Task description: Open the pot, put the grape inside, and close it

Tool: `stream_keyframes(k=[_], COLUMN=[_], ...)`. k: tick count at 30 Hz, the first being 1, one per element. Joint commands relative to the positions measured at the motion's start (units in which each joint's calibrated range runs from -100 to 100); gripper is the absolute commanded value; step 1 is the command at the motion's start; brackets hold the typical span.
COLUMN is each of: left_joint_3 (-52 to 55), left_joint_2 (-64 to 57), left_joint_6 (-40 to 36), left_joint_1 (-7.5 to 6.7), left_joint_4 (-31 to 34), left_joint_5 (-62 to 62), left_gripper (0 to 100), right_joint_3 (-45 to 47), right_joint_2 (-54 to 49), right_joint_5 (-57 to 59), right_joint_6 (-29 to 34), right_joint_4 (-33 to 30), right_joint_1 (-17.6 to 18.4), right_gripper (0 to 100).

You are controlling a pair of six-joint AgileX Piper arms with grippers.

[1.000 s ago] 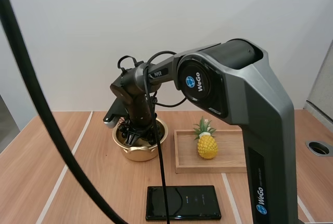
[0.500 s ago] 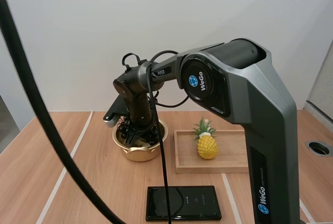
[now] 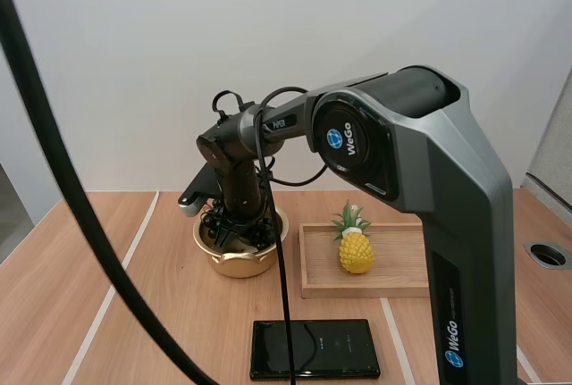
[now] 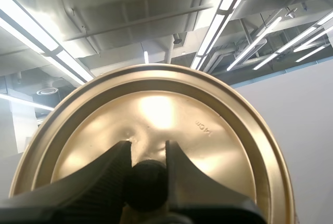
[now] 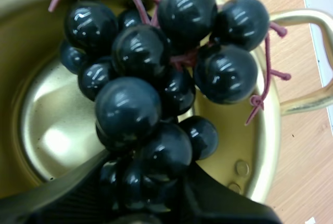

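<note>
The grape-loading step is in hand. The right tool (image 5: 148,193) is opening around the grapes (image 5: 156,78), which are just ahead of its fingers (image 5: 67,187) inside the pot (image 5: 260,146), perhaps not yet resting on its floor. The left tool (image 4: 146,154) grips the lid (image 4: 208,130) by its knob (image 4: 145,185). Next: back out, then lid on.

White wall (image 3: 134,46) behind wooden table (image 3: 206,313)

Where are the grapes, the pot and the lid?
grapes (image 5: 127,107): right wrist view, a middle berry.
pot (image 5: 52,125): right wrist view, bare floor.
lid (image 4: 208,146): left wrist view, gold face.
</note>
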Motion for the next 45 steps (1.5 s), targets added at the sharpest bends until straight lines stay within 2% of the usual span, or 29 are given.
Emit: stream_keyframes(k=[1,3,4,14,22,28,34,38,45], left_joint_3=[-0.3,-0.3,-0.3,-0.3,-0.3,-0.3,-0.3,-0.3,-0.3], left_joint_2=[0.1,0.1,0.1,0.1,0.1,0.1,0.1,0.1,0.9], left_joint_6=[0.0,0.0,0.0,0.5,1.2,1.2,1.1,1.1,0.9], left_joint_1=[0.13,0.13,0.13,0.13,0.13,0.13,0.13,0.13,0.13], left_joint_4=[-0.1,-0.1,-0.1,-0.1,-0.1,-0.1,-0.1,-0.1,-0.1], left_joint_5=[-0.6,-0.6,-0.6,0.0,0.1,0.1,0.1,0.1,-0.3], left_gripper=[0,0,0,0,0,0,0,0,0], right_joint_3=[0.8,0.8,0.8,-0.4,-3.7,-5.2,-5.2,-5.2,-5.2], right_joint_2=[-0.3,-0.3,-0.3,-1.4,-6.2,-10.8,-16.2,-21.1,-30.6], right_joint_5=[5.9,6.9,7.5,7.7,7.6,7.3,5.3,1.6,-2.5], right_joint_6=[2.2,2.2,2.2,2.3,3.0,3.2,10.0,14.1,15.5], right_joint_4=[3.3,3.1,2.8,2.2,2.2,-2.8,-12.2,-13.2,-13.2], right_joint_1=[0.4,0.4,0.4,0.4,0.4,0.4,0.2,-0.7,-4.0], right_gripper=[53,98,100,100,100,100,100,100,100])
